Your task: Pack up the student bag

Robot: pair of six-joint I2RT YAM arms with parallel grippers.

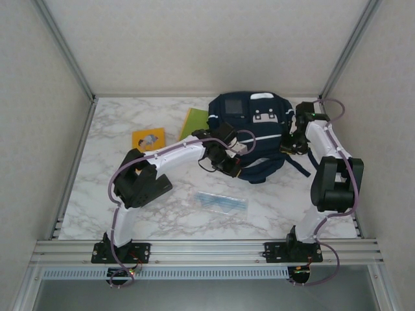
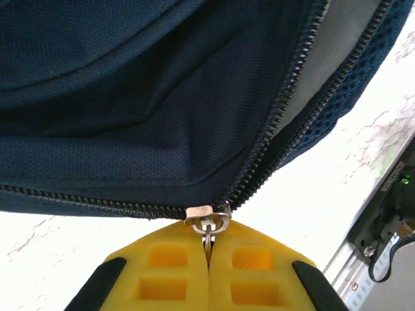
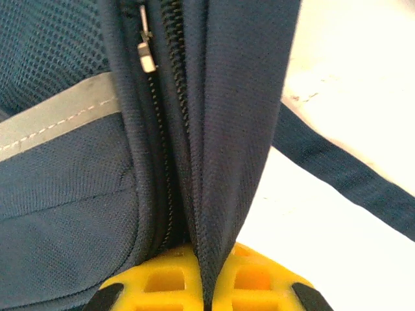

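Navy woven cloth with a fine matte weave makes up the student bag (image 1: 249, 129). It lies toward the far right of the white, grey-veined marble bench (image 1: 130, 214), between the two arms. From above it is a rounded, slumped shape with thin white stripes and small grey patches on the front pockets. Dark straps trail onto the bench at its near side.

The left claw (image 2: 209, 259) has blocky yellow pads moulded with square hollows. It is closed on the small metal zip pull (image 2: 207, 223) at the bag's edge, and the tab vanishes between the pads. From the slider two rows of dark zip teeth (image 2: 279, 116) part. In the gap a pale grey lining (image 2: 321, 65) shows beside coarse mesh padding (image 2: 353, 84).

The right claw (image 3: 206, 288) is clamped on an upright fold of the bag's cloth, pads pressed to either side. Beside the fold runs a second zip with a silver pull (image 3: 146, 55). A flat grey reflective stripe (image 3: 52, 126) with pale stitching lies to its left. A flat navy strap (image 3: 343, 172) crosses the bench, which is washed out there.

Left of the bag lies a green sheet (image 1: 193, 122), its right edge meeting the bag. Near it is a yellow booklet (image 1: 148, 138) whose cover picture is too small to read. A clear pouch (image 1: 221, 202) with bluish contents, hard to make out, sits mid-bench.
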